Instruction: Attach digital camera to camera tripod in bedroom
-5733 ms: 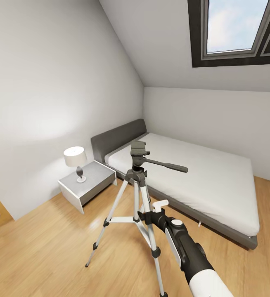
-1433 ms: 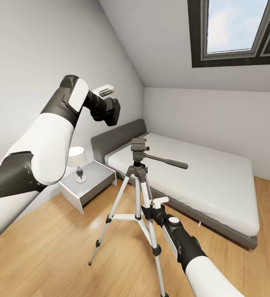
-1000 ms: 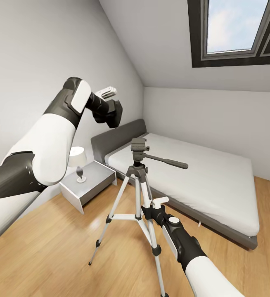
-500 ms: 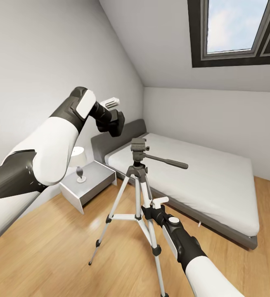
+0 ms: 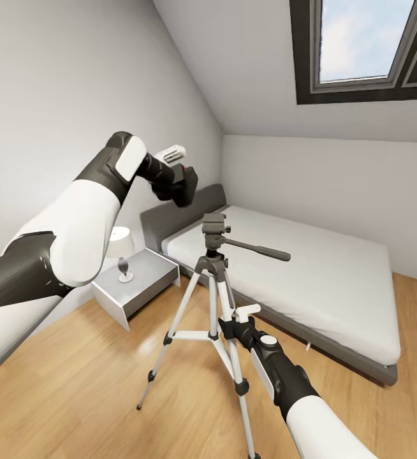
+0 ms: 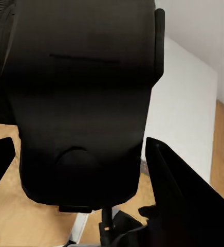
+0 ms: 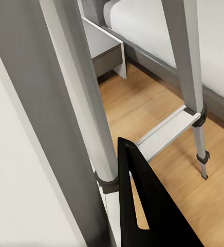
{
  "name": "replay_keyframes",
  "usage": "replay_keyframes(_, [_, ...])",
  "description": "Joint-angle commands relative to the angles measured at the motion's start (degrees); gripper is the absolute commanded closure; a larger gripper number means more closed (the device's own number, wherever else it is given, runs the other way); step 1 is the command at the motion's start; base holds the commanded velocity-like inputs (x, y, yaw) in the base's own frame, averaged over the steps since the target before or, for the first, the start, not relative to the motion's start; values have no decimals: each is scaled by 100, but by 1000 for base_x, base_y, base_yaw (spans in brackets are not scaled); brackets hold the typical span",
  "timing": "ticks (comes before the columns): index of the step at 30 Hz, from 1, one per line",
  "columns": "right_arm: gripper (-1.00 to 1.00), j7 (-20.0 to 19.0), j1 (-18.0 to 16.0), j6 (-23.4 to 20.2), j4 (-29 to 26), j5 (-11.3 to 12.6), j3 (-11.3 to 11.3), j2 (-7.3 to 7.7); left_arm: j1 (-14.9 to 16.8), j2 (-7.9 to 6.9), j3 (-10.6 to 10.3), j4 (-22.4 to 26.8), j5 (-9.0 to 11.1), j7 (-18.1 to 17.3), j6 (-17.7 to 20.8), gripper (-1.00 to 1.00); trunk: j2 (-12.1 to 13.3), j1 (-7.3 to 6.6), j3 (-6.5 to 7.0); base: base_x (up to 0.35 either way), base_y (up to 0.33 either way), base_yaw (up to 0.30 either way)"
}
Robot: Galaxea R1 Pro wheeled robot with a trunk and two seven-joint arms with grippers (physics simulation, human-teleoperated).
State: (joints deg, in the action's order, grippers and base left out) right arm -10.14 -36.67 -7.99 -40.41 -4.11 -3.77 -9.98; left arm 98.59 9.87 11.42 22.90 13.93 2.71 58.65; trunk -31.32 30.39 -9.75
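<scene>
The small black digital camera [image 5: 187, 184] hangs in the air, up and to the left of the camera tripod's head [image 5: 213, 225], with my left gripper [image 5: 179, 180] shut on it. In the left wrist view the camera body [image 6: 86, 103] sits between two black fingers [image 6: 181, 198]. The camera tripod [image 5: 210, 299] stands on the wood floor in front of the bed, its pan handle [image 5: 259, 252] pointing right. My right gripper [image 5: 231, 326] is shut around one of its silver legs [image 7: 86, 118], about halfway up the stand.
A grey bed with a white mattress [image 5: 310, 274] lies behind the tripod. A grey nightstand [image 5: 138, 284] with a lamp [image 5: 123, 247] stands by the left wall. A sloped ceiling with a dark-framed skylight [image 5: 368, 48] is overhead. Open wood floor [image 5: 74, 382] lies at the front left.
My left arm has come into view holding the camera and carried it rightward and slightly down, closer to the tripod head. The right arm and tripod have stayed put over the last second.
</scene>
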Motion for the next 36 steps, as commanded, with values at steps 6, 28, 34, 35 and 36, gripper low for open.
replay_keyframes(6, [100, -14, 2, -27, 16, -283, -1, -2, 10, -32, 11, 202, 57, -1238, 24, 100, -7, 3, -12, 0, 0, 0])
replay_keyframes(28, [100, -5, 2, -22, 16, -298, 1, -2, 10, -243, -44, 579, -136, -3644, -483, 100, -7, 3, -12, 0, 0, 0])
replay_keyframes(34, [100, -5, 2, -27, 16, -301, 4, -2, 11, -580, -277, 693, -310, -5385, -1154, 100, -7, 3, -12, 0, 0, 0])
replay_keyframes(35, [100, -5, 2, -27, 16, -301, 2, -2, 10, -632, -339, 670, -375, -5653, -1340, 100, -7, 3, -12, 0, 0, 0])
replay_keyframes(36, [100, -5, 2, -27, 16, -301, 2, -2, 10, -650, -364, 653, -415, -5749, -1413, 100, -7, 3, -12, 0, 0, 0])
